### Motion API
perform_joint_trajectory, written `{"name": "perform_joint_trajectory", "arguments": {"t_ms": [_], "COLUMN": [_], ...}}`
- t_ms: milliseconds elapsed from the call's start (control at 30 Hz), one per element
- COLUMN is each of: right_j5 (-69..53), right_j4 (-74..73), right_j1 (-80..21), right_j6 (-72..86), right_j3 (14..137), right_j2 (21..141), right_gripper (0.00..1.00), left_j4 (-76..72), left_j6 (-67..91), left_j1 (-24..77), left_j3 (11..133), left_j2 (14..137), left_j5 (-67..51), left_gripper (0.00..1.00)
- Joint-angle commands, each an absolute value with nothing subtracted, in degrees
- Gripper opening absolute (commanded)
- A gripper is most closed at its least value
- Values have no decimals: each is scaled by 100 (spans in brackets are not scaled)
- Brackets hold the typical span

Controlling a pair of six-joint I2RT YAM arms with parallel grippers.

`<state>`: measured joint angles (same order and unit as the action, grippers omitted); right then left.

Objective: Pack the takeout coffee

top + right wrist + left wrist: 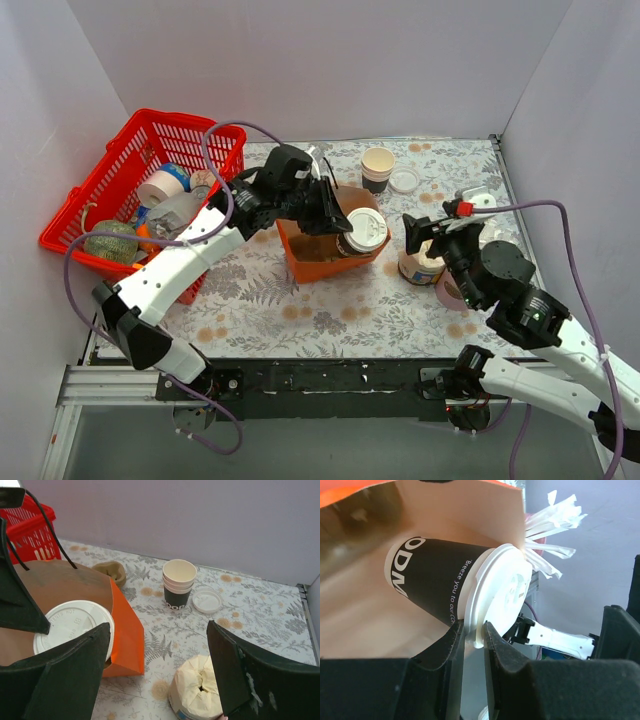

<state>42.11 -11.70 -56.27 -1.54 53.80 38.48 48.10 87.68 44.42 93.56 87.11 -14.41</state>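
Note:
The takeout coffee (366,230), a dark cup with a round white lid, lies tilted in the mouth of an orange paper bag (318,262). My left gripper (345,236) is shut on the rim of its lid. In the left wrist view the cup (437,580) lies inside the brown bag interior (365,615), and the gripper (474,630) pinches the lid's edge. My right gripper (426,232) is open and empty just right of the bag. In the right wrist view the gripper (157,667) hangs over the table, with the lid (70,627) at its left.
A stack of lidless cups (378,168) and a loose flat lid (405,180) stand behind the bag. A paper-wrapped tub (420,266) and a pink cup (450,291) lie under my right gripper. A red basket (212,142) of items is at the left. Wrapped straws (555,520) stick up beyond the bag.

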Motion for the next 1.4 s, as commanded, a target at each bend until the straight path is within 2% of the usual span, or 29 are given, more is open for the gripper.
{"name": "perform_joint_trajectory", "arguments": {"t_ms": [0, 133, 267, 433, 567, 633, 833, 933, 1200, 1367], "right_j5": [3754, 2797, 2707, 2217, 2163, 1578, 117, -394, -852, -405], "right_j4": [-422, -1140, -2422, -3075, -3786, -4024, -3851, -3552, -2841, -2663], "right_j1": [-5616, -5616, -5616, -5616, -5476, -5196, -4150, -3973, -3806, -3718], "right_j6": [-79, 419, 913, 1309, 1564, 1696, 1978, 1978, 1829, 1881], "right_j3": [5563, 6368, 7188, 7856, 8454, 8683, 8606, 8412, 8245, 8358], "right_j2": [3525, 3892, 4604, 5281, 5895, 6081, 6416, 6425, 6802, 7109], "right_gripper": [86, 85, 80, 77, 77, 75, 67, 67, 67, 67], "left_j4": [4843, 4834, 4843, 4773, 4615, 4492, 4307, 3991, 3569, 3428], "left_j6": [8719, 8745, 8807, 8877, 8903, 8877, 8859, 8912, 8886, 8886], "left_j1": [4447, 4447, 4447, 4439, 4098, 3947, 3560, 3367, 3015, 2945], "left_j3": [9536, 9300, 9115, 9062, 8921, 8763, 8482, 8237, 7963, 7866], "left_j2": [8157, 8016, 7884, 7761, 7682, 7603, 7471, 7409, 7322, 7304], "left_j5": [-1407, -1257, -976, -484, -764, -957, -1080, -1528, -2083, -2048], "left_gripper": [0, 0, 0, 0, 0, 0, 0, 0, 0, 0]}}
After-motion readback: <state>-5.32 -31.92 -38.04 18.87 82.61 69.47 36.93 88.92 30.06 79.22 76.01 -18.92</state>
